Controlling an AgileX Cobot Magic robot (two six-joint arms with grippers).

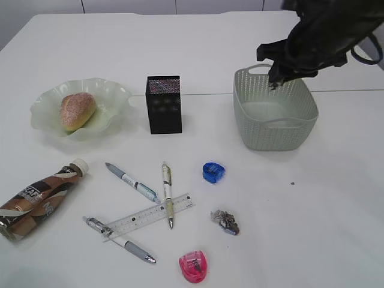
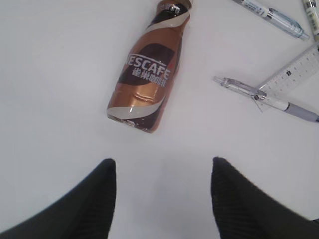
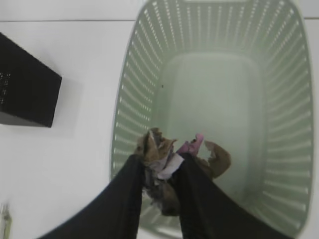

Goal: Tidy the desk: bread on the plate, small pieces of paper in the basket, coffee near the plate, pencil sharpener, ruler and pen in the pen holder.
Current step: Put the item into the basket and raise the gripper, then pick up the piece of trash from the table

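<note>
My right gripper (image 1: 275, 84) hangs over the back rim of the grey-green basket (image 1: 276, 123), shut on a crumpled piece of paper (image 3: 158, 144); in the right wrist view that gripper (image 3: 162, 158) is above the basket's near wall (image 3: 139, 99). Another crumpled paper (image 1: 226, 221) lies on the desk. The bread (image 1: 78, 111) sits on the wavy glass plate (image 1: 114, 91). The coffee (image 2: 147, 74) lies on its side, beyond my open, empty left gripper (image 2: 163, 162). The ruler (image 1: 150, 217), three pens (image 1: 167, 193), a blue sharpener (image 1: 213, 172) and a pink one (image 1: 193, 267) lie in front of the pen holder (image 1: 163, 105).
The white desk (image 1: 324, 210) has a seam line running behind the basket and the holder. The coffee (image 1: 39, 201) is near the front left edge. The left arm does not show in the exterior view.
</note>
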